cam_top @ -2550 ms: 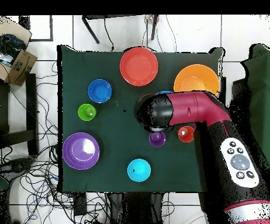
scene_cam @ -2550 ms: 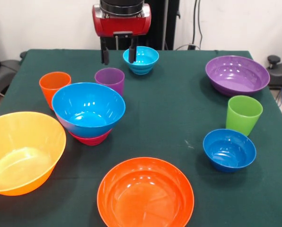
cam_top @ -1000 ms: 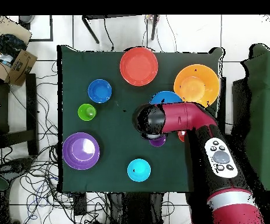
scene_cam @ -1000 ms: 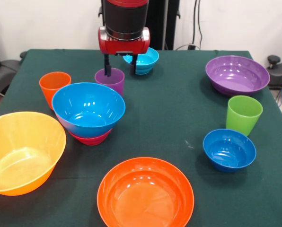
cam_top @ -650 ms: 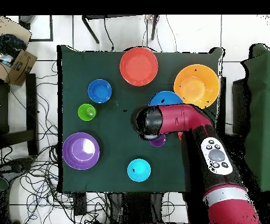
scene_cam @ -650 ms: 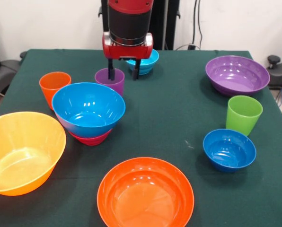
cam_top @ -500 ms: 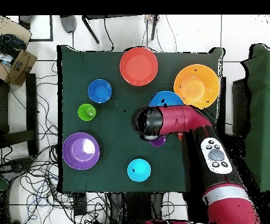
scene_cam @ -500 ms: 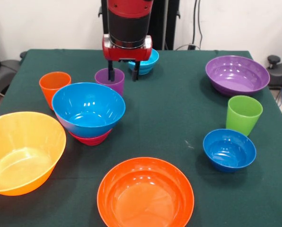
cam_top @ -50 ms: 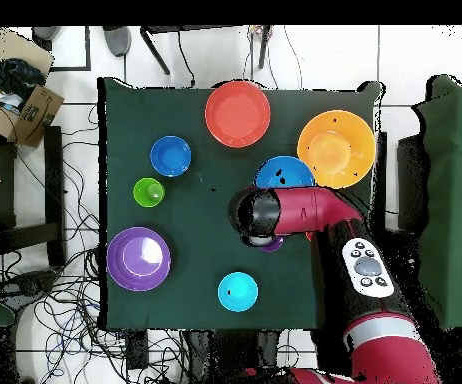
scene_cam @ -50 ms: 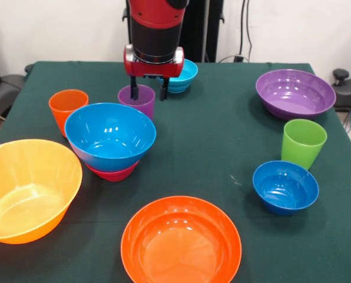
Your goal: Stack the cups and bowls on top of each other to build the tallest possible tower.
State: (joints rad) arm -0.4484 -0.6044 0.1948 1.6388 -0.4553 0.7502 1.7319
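A robotics laboratory: green-clothed table (cam_top @ -50 ms: 200,275) on tiled floor (cam_top @ -50 ms: 60,300), loose cables (cam_top @ -50 ms: 45,290) at its left, cardboard box (cam_top @ -50 ms: 37,110).

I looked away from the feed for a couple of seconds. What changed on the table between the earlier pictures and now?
The gripper moved from beside the cyan bowl down to the purple cup. Its open fingers now straddle the cup's rim, one inside, one outside. Nothing has been gripped or lifted yet. All cups and bowls stayed put, with the sky-blue bowl still sitting on the magenta bowl.
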